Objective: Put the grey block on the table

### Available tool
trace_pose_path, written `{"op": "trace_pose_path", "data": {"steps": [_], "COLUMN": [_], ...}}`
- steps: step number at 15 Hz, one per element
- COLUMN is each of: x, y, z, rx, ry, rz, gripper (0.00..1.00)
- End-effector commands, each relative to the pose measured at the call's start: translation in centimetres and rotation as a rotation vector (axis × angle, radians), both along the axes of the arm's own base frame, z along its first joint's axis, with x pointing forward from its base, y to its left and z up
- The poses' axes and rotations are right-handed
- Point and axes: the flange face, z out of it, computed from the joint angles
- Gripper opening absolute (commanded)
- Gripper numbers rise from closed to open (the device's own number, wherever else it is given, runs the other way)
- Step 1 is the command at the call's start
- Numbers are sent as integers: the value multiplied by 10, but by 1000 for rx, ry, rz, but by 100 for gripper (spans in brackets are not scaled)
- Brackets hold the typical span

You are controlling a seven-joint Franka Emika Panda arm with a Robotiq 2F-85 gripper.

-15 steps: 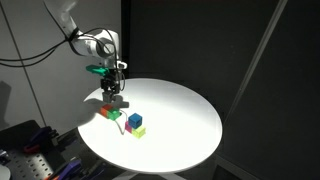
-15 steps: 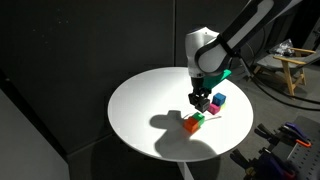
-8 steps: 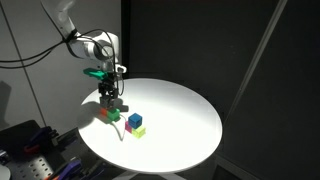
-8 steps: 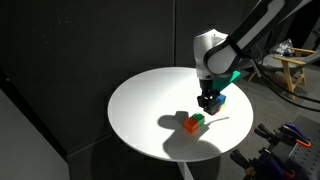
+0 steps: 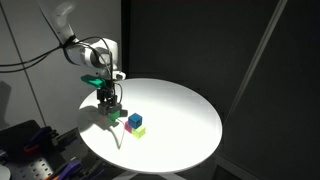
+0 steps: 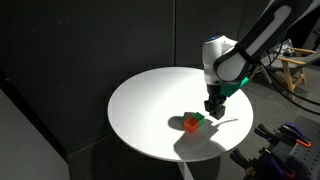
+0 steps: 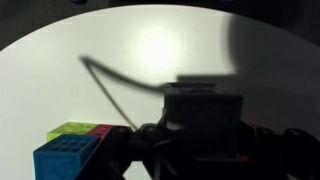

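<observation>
In the wrist view my gripper (image 7: 205,142) is shut on the grey block (image 7: 205,108), a dark dull cube held between the jaws over the round white table (image 7: 150,50). In both exterior views the gripper (image 5: 107,100) (image 6: 213,108) hangs low near the table's rim (image 5: 180,110) (image 6: 145,100), beside the other cubes. The grey block is too dark to make out there. I cannot tell whether it touches the tabletop.
A blue cube (image 5: 134,120) (image 7: 65,160) sits on top of a yellow-green one (image 5: 138,130) (image 7: 72,131) and a pink one (image 7: 101,130). A red cube (image 6: 189,124) and a green cube (image 6: 199,119) lie by the gripper. The shadow of a thin cable (image 7: 120,85) crosses the table.
The gripper has moved sideways and come lower, with the grey block still in it. The other cubes have not moved.
</observation>
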Motion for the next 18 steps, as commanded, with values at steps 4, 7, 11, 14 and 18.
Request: {"op": "trace_pose_path", "data": {"steps": [4,7,11,14,18], "x": [-25,-30,-34,-35,-34], "y": [-15,-23,-32,-36,-39], "z": [-4,-12,-19,-23,-29], "rx": [1,-1,0,-1,5], "ry": [-65,-58,-47,-46,-63], "rz": [35,24,4,-4,-4], "gripper": [23,23,23,23,23]}}
